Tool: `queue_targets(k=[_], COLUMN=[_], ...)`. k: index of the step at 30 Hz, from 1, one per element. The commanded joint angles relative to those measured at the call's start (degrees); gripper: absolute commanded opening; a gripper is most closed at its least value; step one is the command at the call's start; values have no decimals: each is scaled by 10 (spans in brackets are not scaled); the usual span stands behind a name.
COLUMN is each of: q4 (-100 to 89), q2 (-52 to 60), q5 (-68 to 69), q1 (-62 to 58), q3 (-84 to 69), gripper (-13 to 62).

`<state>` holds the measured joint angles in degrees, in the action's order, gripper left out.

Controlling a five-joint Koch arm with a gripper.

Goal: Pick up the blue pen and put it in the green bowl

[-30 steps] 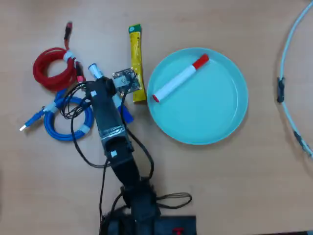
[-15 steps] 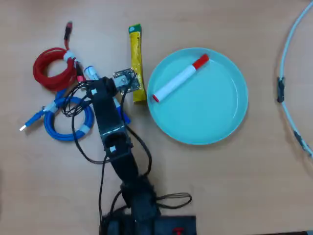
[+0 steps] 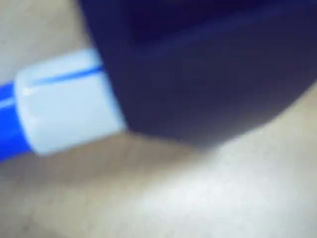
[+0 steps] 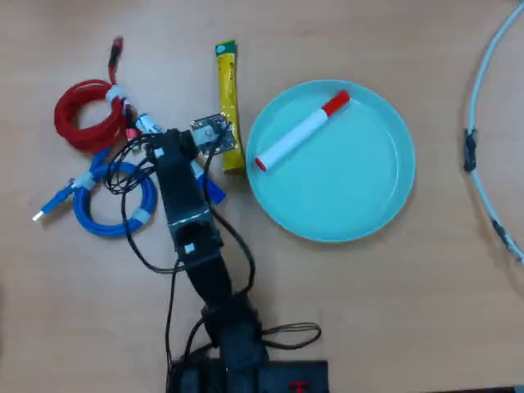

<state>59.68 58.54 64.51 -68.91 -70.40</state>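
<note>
The blue pen lies slanted on the table, its white end poking out at the upper left of my gripper and its blue cap at the lower right. The gripper sits low over the pen's middle and hides it. In the blurred wrist view the white barrel with a blue line rests against one dark jaw just above the table; the other jaw does not show. The green bowl is to the right of the gripper in the overhead view, apart from it.
A white marker with a red cap lies inside the bowl. A yellow sachet lies between gripper and bowl. Red cable coil and blue cable coil lie left of the gripper. A pale cable runs along the right edge.
The gripper has closed further over the pen. The pen's white end has slid left and a little down, toward the red cable. Bowl and red-capped marker are unmoved.
</note>
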Motion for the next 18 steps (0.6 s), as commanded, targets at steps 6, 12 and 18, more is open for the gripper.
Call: queue_targets(k=[6, 12, 18], q4=[37, 111, 208], q2=[7, 12, 84], q5=[42, 41, 16], q1=[2, 8, 22], q3=[35, 38, 47], gripper=[-76, -76, -75])
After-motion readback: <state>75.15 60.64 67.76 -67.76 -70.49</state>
